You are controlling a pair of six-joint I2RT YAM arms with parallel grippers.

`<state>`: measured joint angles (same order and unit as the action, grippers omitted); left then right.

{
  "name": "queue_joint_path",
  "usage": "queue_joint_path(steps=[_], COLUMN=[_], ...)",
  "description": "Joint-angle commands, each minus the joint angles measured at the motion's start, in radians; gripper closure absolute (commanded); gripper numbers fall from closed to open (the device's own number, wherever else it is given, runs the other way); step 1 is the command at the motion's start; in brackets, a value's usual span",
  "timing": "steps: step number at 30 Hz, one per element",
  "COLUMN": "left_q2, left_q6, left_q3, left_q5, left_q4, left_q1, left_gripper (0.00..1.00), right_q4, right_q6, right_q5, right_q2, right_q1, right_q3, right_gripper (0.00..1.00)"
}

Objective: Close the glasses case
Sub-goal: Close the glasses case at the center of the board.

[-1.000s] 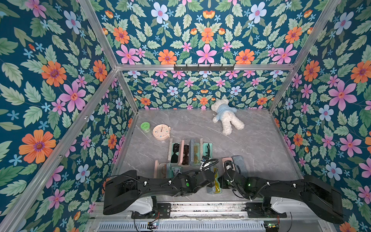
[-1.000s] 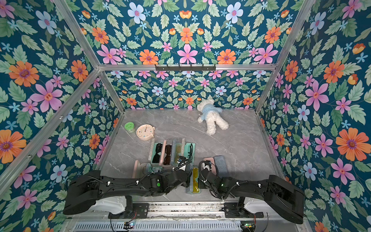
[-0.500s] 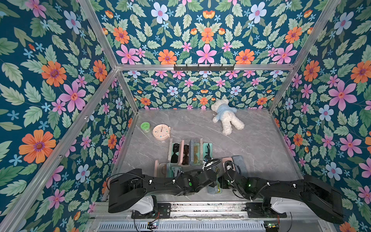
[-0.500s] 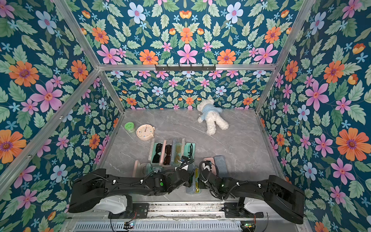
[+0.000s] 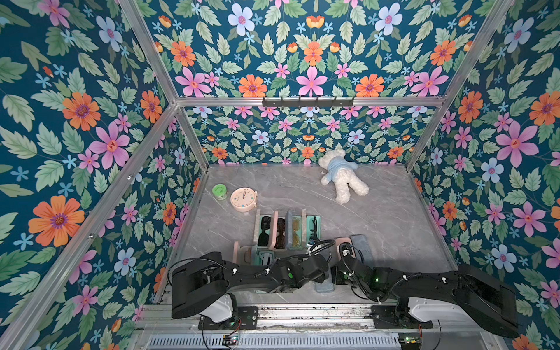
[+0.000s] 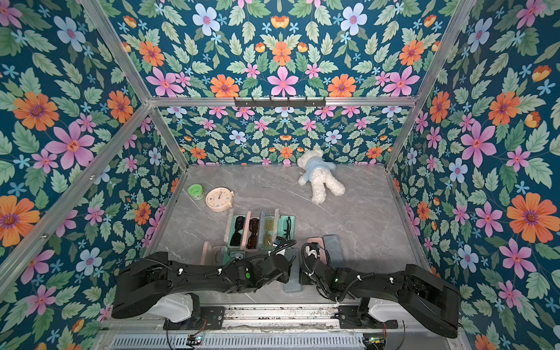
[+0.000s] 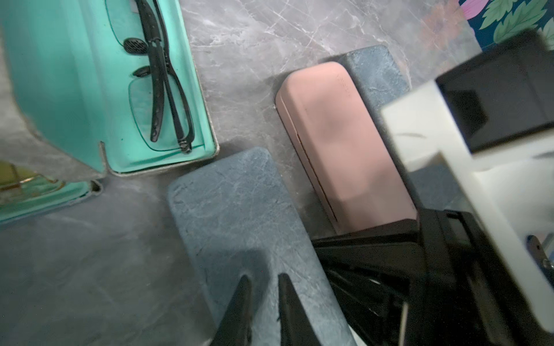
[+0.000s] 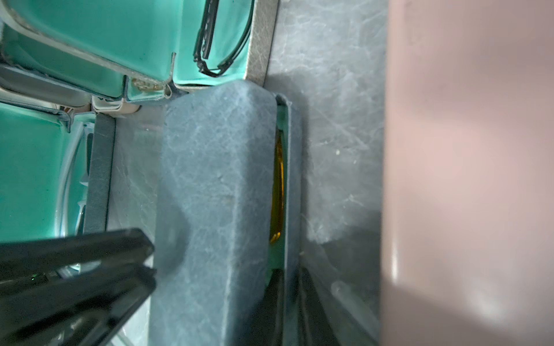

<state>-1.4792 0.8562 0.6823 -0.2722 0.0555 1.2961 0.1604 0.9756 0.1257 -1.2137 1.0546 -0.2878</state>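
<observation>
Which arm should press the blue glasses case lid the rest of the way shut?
Left. The left gripper sits right over the lid of the blue glasses case, jaws slightly apart and empty. The right gripper is pinching the case's base rim, likely steadying it.

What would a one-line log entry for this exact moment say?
blue-grey glasses case: nearly shut, thin gap showing | left gripper: slightly open, over its top | right gripper: pinching its rim
</observation>
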Motion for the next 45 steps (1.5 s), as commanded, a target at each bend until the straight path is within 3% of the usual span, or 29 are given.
queue_joint_path(steps=[1, 2, 5, 11, 30, 34, 39, 45], left_q2=[0.014, 0.012, -0.008, -0.06, -0.238, -0.251, -0.274, -0.28], left_q6=[-0.005, -0.005, -0.005, -0.01, -0.041, -0.05, -0.06, -0.063], left_q3=[-0.003, -0.003, -0.004, 0.019, 0.153, 0.161, 0.161, 0.148], left_q5=[0.005, 0.014, 0.061, 0.134, 0.228, 0.229, 0.237, 0.229], left_q4=[0.0, 0.0, 0.013, 0.046, -0.025, -0.03, -0.032, -0.028], left_q1=[-0.019, -0.028, -0.069, -0.129, -0.18, -0.182, -0.185, -0.192], left_gripper=[0.61, 0.49, 0.27, 0.2, 0.22, 0.28, 0.42, 0.44], right_q4=[-0.041, -0.038, -0.032, -0.013, 0.001, 0.026, -0.046, -0.226], right_q6=[0.004, 0.004, 0.002, -0.002, -0.033, -0.038, -0.061, -0.084], right_q5=[-0.005, -0.005, -0.007, -0.014, -0.039, -0.06, -0.067, -0.064], right_q2=[-0.003, -0.003, -0.003, -0.002, 0.036, 0.049, 0.124, 0.323], right_q1=[0.001, 0.001, 0.002, 0.001, 0.001, 0.0, -0.012, -0.064], right_q3=[0.003, 0.003, 0.005, 0.015, 0.031, 0.036, 0.022, 0.022], right_gripper=[0.87, 0.88, 0.87, 0.87, 0.82, 0.79, 0.7, 0.66])
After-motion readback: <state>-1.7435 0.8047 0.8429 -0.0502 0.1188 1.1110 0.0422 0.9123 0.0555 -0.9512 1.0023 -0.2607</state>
